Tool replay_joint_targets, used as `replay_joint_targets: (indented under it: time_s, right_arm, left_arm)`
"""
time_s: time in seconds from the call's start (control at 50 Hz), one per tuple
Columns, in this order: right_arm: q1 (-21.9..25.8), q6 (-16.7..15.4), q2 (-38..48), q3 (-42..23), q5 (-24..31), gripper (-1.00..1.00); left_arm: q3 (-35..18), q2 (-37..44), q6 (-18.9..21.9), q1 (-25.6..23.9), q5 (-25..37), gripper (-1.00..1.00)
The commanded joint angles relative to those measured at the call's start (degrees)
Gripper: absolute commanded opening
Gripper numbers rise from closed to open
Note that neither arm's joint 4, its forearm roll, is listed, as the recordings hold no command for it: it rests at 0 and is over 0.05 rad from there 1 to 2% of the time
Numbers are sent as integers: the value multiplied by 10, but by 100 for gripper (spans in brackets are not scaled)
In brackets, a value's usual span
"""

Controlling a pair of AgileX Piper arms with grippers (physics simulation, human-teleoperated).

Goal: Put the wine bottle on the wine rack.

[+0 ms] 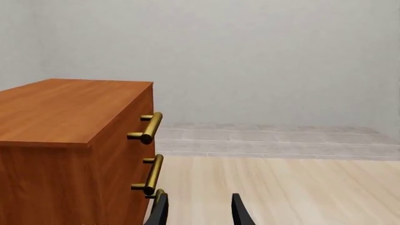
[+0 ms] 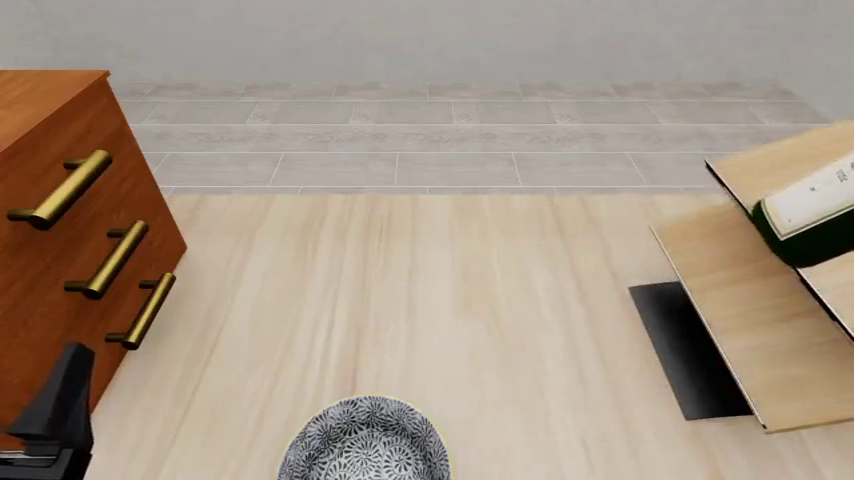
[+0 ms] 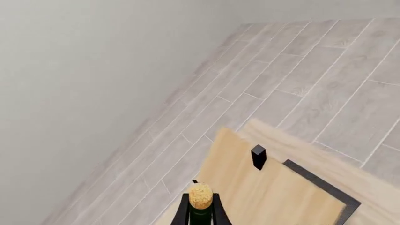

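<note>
The wine bottle [image 2: 805, 215], dark green with a white label, lies tilted on the slanted boards of the tan wine rack [image 2: 747, 320] at the far right of the front view; its neck runs out of frame. In the right wrist view its cork top [image 3: 200, 195] sits between the black fingers [image 3: 181, 214] of my right gripper [image 3: 200, 216], which is shut on the neck above the rack's board [image 3: 269, 197]. My left gripper [image 1: 198, 213] stands open and holds nothing, low beside the cabinet, and shows at the front view's lower left [image 2: 54, 410].
A reddish-brown drawer cabinet [image 2: 54, 200] with brass handles [image 1: 150, 127] stands at the left, close to my left gripper. A patterned grey bowl [image 2: 367, 445] sits at the near edge. The rack's black base [image 2: 687, 350] lies on the table.
</note>
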Motion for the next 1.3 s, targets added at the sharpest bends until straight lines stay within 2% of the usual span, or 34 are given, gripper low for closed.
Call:
replay_joint_targets:
  time_s: [0.02,0.36,0.8,1.3]
  right_arm:
    - [-34,7,-10,12,-6,-100]
    - [-69,3,-15,41,-18,-100]
    - [-127,1,20,78,-69,-100]
    - [-152,-13,65,115,-123,-100]
  left_arm:
    - [0,0,1,-1,0,100]
    - [2,0,2,-4,1,100]
    - [1,0,7,-9,5,100]
    - [7,0,12,-5,2,100]
